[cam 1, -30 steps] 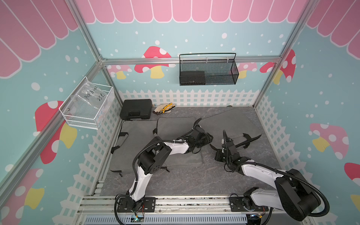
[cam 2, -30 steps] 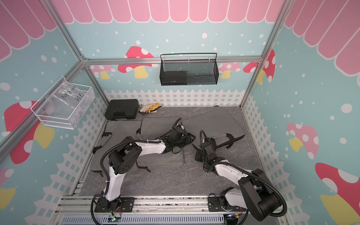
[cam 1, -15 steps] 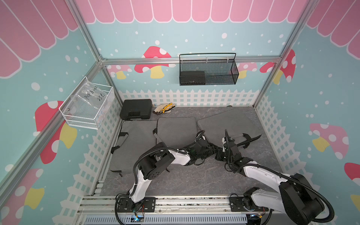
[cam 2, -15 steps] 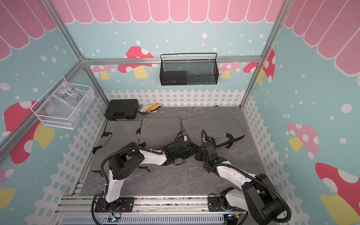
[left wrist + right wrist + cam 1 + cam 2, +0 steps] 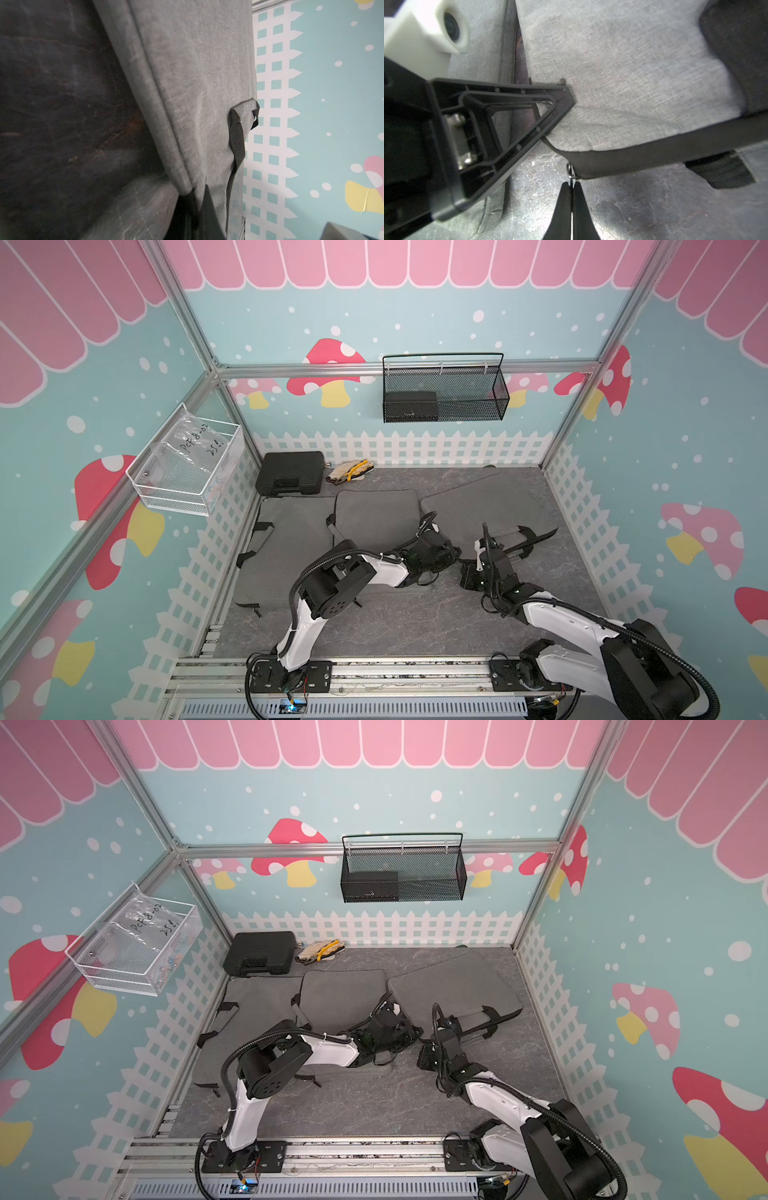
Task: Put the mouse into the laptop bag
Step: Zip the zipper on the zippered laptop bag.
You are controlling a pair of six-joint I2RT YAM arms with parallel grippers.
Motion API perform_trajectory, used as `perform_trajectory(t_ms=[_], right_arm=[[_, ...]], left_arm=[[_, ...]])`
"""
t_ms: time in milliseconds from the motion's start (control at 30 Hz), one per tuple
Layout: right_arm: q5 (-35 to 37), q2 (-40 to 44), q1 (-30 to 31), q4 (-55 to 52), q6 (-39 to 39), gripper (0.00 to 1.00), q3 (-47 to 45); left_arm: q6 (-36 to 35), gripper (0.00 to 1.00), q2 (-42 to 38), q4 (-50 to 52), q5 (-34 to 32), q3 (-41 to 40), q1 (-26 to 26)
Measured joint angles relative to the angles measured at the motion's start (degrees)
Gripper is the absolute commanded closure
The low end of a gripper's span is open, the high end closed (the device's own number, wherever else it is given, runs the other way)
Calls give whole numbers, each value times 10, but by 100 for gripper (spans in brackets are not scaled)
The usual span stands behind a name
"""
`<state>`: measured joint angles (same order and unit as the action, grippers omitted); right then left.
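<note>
Three grey bags are lying on the desk in both top views. The right wrist view is showing two hands: right hand pinching the zipper pull of the rightmost laptop bag, left hand gripping its edge. You cannot tell where the mouse is.

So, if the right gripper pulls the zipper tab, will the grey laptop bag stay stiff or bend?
Probably floppy at the edge: the laptop bag cloth wrinkles beside the left gripper pinching its corner. Flat and seemingly light, it would likely slide on the smooth table unless held. The small zipper tab pinched by the right gripper may slip out.
</note>
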<state>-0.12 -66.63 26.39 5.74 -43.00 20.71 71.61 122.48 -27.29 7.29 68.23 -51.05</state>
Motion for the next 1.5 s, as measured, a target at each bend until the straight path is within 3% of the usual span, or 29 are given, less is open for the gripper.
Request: perform_trajectory(t_ms=[233, 633, 933, 1000, 1200, 1400, 1467, 1500], right_arm=[[-51, -21, -73, 25, -2, 100, 0], [-113, -123, -207, 47, -4, 100, 43], [-180, -131, -299, 66, -18, 100, 53], [-179, -131, -324, 72, -29, 100, 54], [-79, -127, -431, 33, -54, 100, 35], [-83, -103, -448, 20, -34, 100, 26], [-112, -82, -436, 32, -13, 85, 17], [-116, -64, -419, 35, -3, 76, 15]], left_arm=[[-18, 100, -7, 8, 49, -3, 33], [-92, 100, -54, 115, 123, 14, 92], [-158, 100, -88, 221, 205, 54, 159], [-167, 100, -88, 238, 222, 61, 179], [-182, 100, -87, 284, 230, 83, 281], [-190, 100, -66, 303, 232, 138, 315], [-194, 100, -61, 303, 231, 143, 310], [-196, 92, -58, 304, 231, 143, 306]])
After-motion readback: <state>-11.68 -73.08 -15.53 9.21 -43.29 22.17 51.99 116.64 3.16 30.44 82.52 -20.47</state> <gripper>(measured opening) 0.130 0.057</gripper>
